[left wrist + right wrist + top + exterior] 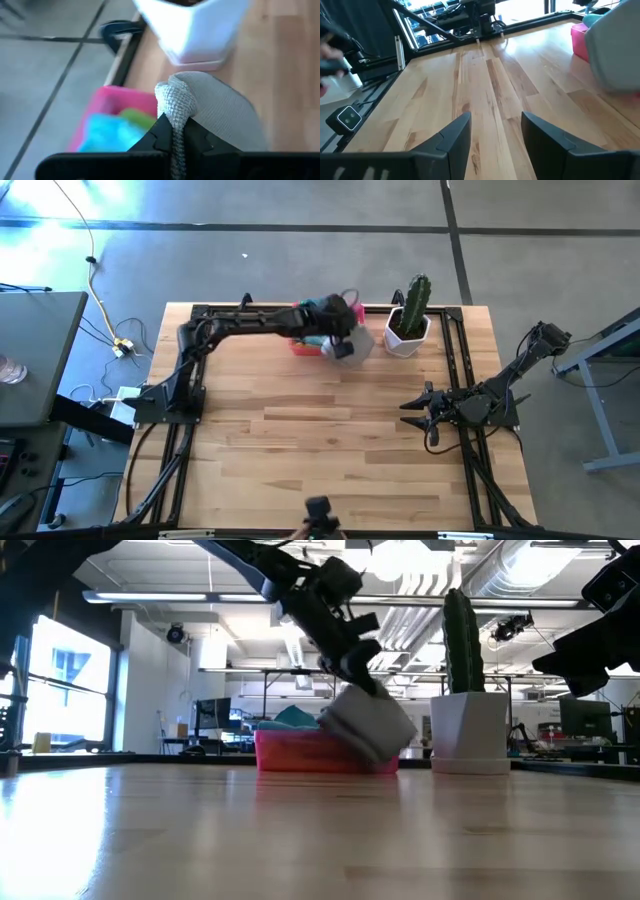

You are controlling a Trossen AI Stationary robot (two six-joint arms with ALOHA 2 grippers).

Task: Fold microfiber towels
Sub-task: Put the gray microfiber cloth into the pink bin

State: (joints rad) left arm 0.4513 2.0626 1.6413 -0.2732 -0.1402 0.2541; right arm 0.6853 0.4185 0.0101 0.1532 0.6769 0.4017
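No brand, label or readable writing is showing on anything in your views.

Your left gripper [175, 142] is pinching a bunched fold of the grey towel [220, 110], its fingers clamped tight on the cloth. From overhead you are seeing that gripper [342, 340] reaching across the far edge of the table [330, 450], with the grey towel [352, 348] hanging just beside the pink tray [300, 346] and close to the white pot [407, 335] holding the cactus [416, 298].

The table-level camera is giving you what the overhead one is not: the grey towel [368, 723] is dangling from the gripper [362, 677] in front of the tray [300, 752], its lower edge down near the tabletop, though you cannot tell whether it is touching the wood. It is also showing a teal cloth poking above the tray rim.

Your left wrist camera is looking down into the tray [107, 102], where a light blue towel [107, 135] and a lime green towel [135, 117] are lying side by side; the other views are not showing these contents clearly.

Your right gripper [496, 131] is waiting at the table's right side [418, 408], its fingers standing apart around nothing, pointing across bare wood toward the table's left side.
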